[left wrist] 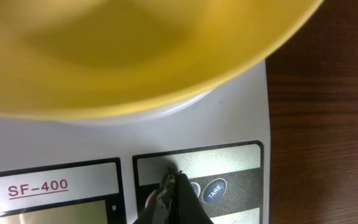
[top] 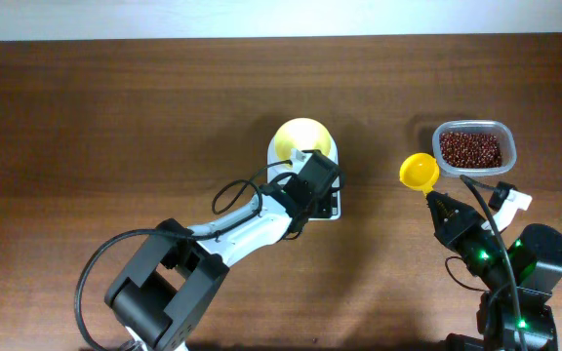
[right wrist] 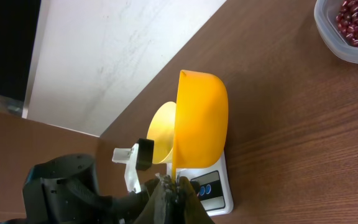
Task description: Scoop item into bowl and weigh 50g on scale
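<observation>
On the brown table, midway along and toward the far edge, the white scale is set, with the pale-yellow bowl on its platform and no beans seen in it. The left gripper is clenched on nothing, its tip over the button strip beside the TARE button. Nearer the right edge the clear tub lies, long axis left to right, with the beans heaped inside. The right gripper is clamped on the handle of the yellow scoop, whose long axis is pointed away from the robot and slightly left. The beans are judged to lie just beyond and right of its empty cup, the right arm being nearer.
</observation>
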`<state>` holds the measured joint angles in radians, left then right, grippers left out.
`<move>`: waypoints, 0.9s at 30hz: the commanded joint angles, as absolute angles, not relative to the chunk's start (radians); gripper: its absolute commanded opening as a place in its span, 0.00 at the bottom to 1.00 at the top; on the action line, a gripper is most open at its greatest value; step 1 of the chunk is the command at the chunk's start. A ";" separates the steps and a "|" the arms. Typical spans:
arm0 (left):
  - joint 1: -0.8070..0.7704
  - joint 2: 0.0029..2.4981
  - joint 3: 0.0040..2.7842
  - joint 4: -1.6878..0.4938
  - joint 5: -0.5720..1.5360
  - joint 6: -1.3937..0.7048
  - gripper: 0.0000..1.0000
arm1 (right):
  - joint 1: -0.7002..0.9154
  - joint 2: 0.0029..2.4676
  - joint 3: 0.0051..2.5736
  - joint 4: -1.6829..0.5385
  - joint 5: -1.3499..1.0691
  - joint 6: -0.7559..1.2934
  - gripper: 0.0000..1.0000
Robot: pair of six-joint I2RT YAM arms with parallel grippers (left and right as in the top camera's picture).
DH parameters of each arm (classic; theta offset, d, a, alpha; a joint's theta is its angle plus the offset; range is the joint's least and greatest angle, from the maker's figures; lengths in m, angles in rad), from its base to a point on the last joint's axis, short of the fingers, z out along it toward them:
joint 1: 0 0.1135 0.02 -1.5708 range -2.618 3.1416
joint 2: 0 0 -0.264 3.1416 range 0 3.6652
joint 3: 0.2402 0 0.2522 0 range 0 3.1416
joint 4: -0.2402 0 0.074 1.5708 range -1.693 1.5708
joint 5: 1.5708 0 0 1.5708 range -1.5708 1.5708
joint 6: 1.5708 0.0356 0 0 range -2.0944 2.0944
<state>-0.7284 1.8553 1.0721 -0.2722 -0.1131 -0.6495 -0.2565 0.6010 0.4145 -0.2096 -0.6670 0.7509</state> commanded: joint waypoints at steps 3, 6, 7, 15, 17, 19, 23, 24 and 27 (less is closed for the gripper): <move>-0.733 1.866 1.081 -0.282 -0.120 -0.663 0.00 | -0.264 0.595 0.429 -0.207 -0.654 0.738 0.04; -0.733 1.866 1.081 -0.283 -0.120 -0.663 0.00 | -0.264 0.595 0.429 -0.210 -0.654 0.737 0.04; -0.733 1.866 1.081 -0.285 -0.120 -0.663 0.00 | -0.264 0.595 0.429 -0.211 -0.654 0.737 0.04; -0.733 1.864 1.081 -0.310 -0.120 -0.682 0.00 | -0.264 0.595 0.429 -0.215 -0.654 0.737 0.04; -0.732 1.864 1.081 -0.310 -0.121 -0.685 0.00 | -0.264 0.595 0.429 -0.215 -0.654 0.737 0.04; -0.732 1.864 1.081 -0.313 -0.121 -0.685 0.00 | -0.264 0.595 0.429 -0.215 -0.654 0.737 0.04; -0.730 1.864 1.081 -0.325 -0.133 -0.711 0.00 | -0.264 0.596 0.429 -0.229 -0.649 0.730 0.04; -0.730 1.864 1.081 -0.325 -0.133 -0.711 0.00 | -0.264 0.598 0.429 -0.232 -0.649 0.730 0.04; -0.730 1.864 1.081 -0.324 -0.137 -0.712 0.00 | -0.264 0.617 0.429 -0.232 -0.649 0.730 0.04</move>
